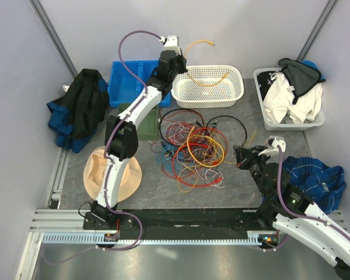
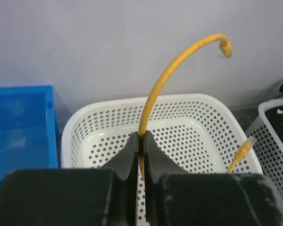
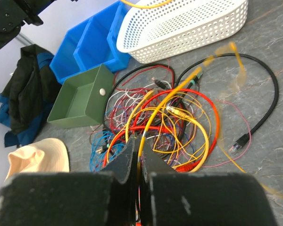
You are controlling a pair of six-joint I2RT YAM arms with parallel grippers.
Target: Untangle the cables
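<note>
The cables (image 1: 192, 149) lie in a tangle of orange-yellow, red, black, blue and white loops mid-table, also in the right wrist view (image 3: 170, 122). My left gripper (image 1: 181, 69) is over the left end of a white perforated basket (image 1: 207, 86). In its wrist view it (image 2: 141, 136) is shut on an orange-yellow cable (image 2: 165, 75) that arcs upward, its other plug end hanging inside the basket (image 2: 132, 101). My right gripper (image 1: 242, 156) is at the tangle's right edge. In its wrist view it (image 3: 137, 141) is shut on a yellow cable (image 3: 179, 92) leading out of the tangle.
Blue bins (image 1: 125, 81) and a green bin (image 3: 80, 96) stand left of the basket. A dark jacket (image 1: 79, 108) and a tan hat (image 1: 96, 169) lie at the left. A grey basket of clothes (image 1: 291, 96) and a blue plaid cloth (image 1: 315, 178) are at the right.
</note>
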